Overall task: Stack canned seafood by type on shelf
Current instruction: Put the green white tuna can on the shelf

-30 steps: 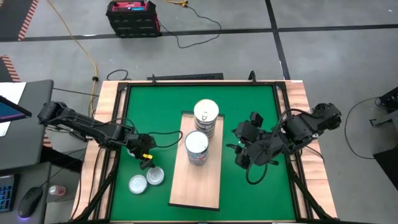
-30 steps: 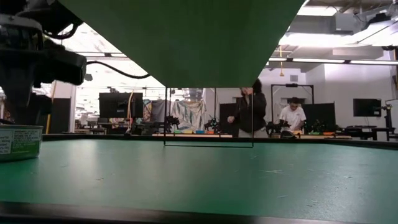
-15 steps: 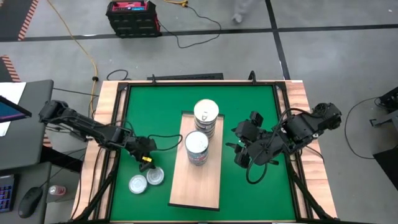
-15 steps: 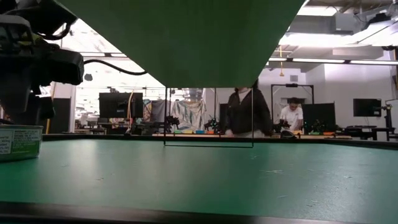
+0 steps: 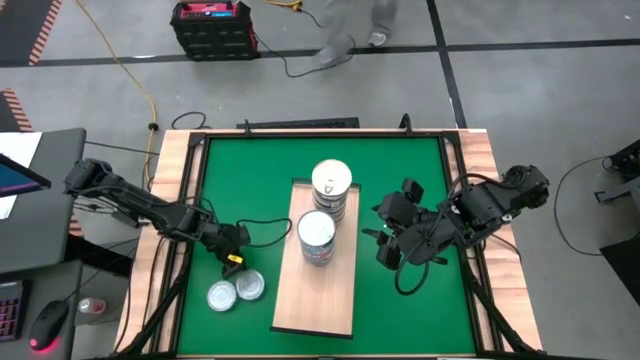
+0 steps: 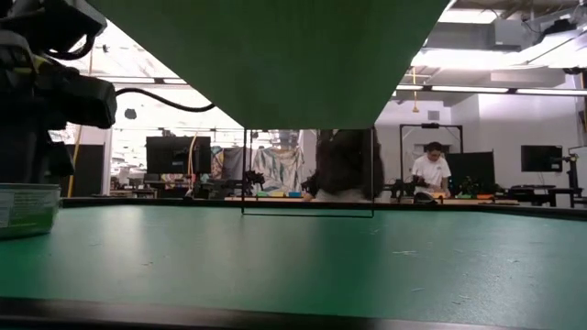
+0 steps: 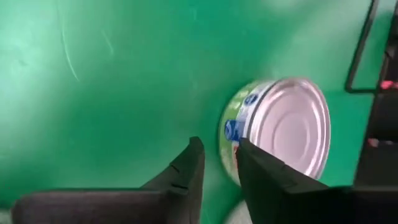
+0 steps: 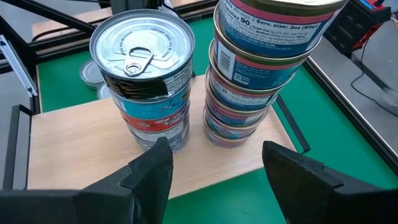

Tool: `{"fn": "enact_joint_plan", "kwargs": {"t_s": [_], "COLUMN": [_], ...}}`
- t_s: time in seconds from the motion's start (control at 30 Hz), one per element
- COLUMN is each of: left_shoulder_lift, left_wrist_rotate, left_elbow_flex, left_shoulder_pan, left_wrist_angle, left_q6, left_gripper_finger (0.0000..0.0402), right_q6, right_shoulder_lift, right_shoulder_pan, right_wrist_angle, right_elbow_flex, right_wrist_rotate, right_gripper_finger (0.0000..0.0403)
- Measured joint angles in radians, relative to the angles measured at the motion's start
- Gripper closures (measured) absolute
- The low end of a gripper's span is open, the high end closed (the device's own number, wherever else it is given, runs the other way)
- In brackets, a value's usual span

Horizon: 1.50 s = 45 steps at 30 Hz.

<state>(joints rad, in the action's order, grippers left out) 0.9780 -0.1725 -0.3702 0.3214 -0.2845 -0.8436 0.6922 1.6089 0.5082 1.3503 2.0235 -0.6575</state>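
The pale wooden shelf (image 5: 315,285) lies on the green mat. On it stand two stacks of canned seafood (image 5: 331,185) (image 5: 316,238), also shown in the right wrist view (image 8: 261,68) (image 8: 146,81). Two loose silver-topped cans (image 5: 221,295) (image 5: 249,284) rest flat on the mat left of the shelf. My left gripper (image 5: 234,262) (image 7: 221,168) is just beyond the nearer can (image 7: 280,127), its fingers a narrow gap apart with only mat between. My right gripper (image 5: 385,245) (image 8: 217,168) hangs open above the mat, right of the shelf, facing the stacks. My left gripper slants down beside the green-labelled side (image 7: 233,134) of the loose can. One fingertip (image 7: 249,155) shows right against that side. I cannot tell whether it touches. The can sits flat on the mat.
Dark frame bars (image 5: 190,200) and the wooden table rim (image 5: 170,220) run along the mat's edges. A cable (image 5: 265,225) trails from the left arm across the mat. In the low view one green-labelled can (image 6: 27,209) shows at the left; people stand in the room behind.
A person in the room behind the table has walked across the background. The cans and stacks keep their places.
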Motion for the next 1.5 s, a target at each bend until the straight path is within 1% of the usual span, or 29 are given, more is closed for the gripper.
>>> {"fn": "enact_joint_plan", "kwargs": {"t_s": [0.1, 0.17, 0.23, 0.3, 0.4, 0.53, 0.73, 0.83, 0.9, 0.97, 1.03, 1.13, 1.23, 1.27, 1.37, 1.5], "left_shoulder_lift": [-0.036, -0.069, -0.102, -0.129, -0.136, -0.07, 0.04, 0.078, 0.097, 0.114, 0.124, 0.124, 0.11, 0.105, 0.087, 0.059], "left_wrist_rotate": [-0.036, -0.034, -0.01, 0.019, 0.016, 0.013, 0.041, 0.041, 0.042, 0.041, 0.039, 0.043, 0.043, 0.034, -0.002, -0.018], "left_elbow_flex": [0.0, 0.0, 0.0, 0.0, 0.0, -0.001, -0.001, -0.001, -0.002, -0.003, -0.004, -0.006, -0.005, -0.005, -0.004, -0.004], "left_shoulder_pan": [0.0, 0.0, 0.0, 0.002, 0.011, 0.039, 0.059, 0.059, 0.059, 0.059, 0.058, 0.048, 0.032, 0.025, 0.001, -0.041], "left_wrist_angle": [-0.026, -0.038, -0.054, -0.04, 0.029, 0.093, 0.095, 0.095, 0.101, 0.102, 0.099, 0.083, 0.068, 0.068, 0.022, -0.047], "left_q6": [-0.033, -0.039, -0.048, -0.052, -0.028, -0.046, -0.057, -0.038, -0.037, -0.037, -0.051, -0.111, -0.167, -0.18, -0.199, -0.218], "left_gripper_finger": [0.0326, 0.0328, 0.0327, 0.0324, 0.0316, 0.0287, 0.0228, 0.0219, 0.0226, 0.0245, 0.0275, 0.033, 0.0384, 0.0392, 0.0397, 0.0401], "right_q6": [0.004, 0.008, 0.008, 0.008, 0.008, 0.009, 0.016, 0.016, 0.016, 0.016, 0.018, 0.018, 0.011, 0.011, 0.011, 0.01], "right_shoulder_lift": [0.0, 0.0, 0.0, 0.0, 0.0, 0.0, 0.0, 0.0, 0.0, 0.0, -0.001, -0.001, -0.004, -0.008, -0.039, -0.088], "right_shoulder_pan": [0.0, 0.0, 0.0, 0.0, 0.0, 0.0, 0.001, 0.001, 0.0, -0.004, -0.007, -0.015, -0.027, -0.027, -0.02, 0.0], "right_wrist_angle": [0.0, 0.001, 0.001, 0.001, 0.001, 0.002, 0.003, 0.003, 0.003, 0.003, 0.003, 0.004, 0.038, 0.059, 0.093, 0.114], "right_elbow_flex": [0.0, 0.0, 0.0, 0.0, 0.0, 0.0, 0.0, 0.0, 0.0, 0.0, 0.0, 0.0, 0.0, 0.0, 0.0, 0.0], "right_wrist_rotate": [0.0, 0.001, 0.003, 0.004, 0.004, 0.005, 0.005, 0.006, 0.007, 0.008, 0.021, 0.054, 0.128, 0.14, 0.148, 0.132], "right_gripper_finger": [0.0127, 0.0127, 0.0127, 0.0127, 0.0127, 0.0127, 0.0127, 0.0127, 0.0127, 0.0127, 0.0127, 0.0127, 0.0127, 0.0127, 0.0127, 0.0127]}}
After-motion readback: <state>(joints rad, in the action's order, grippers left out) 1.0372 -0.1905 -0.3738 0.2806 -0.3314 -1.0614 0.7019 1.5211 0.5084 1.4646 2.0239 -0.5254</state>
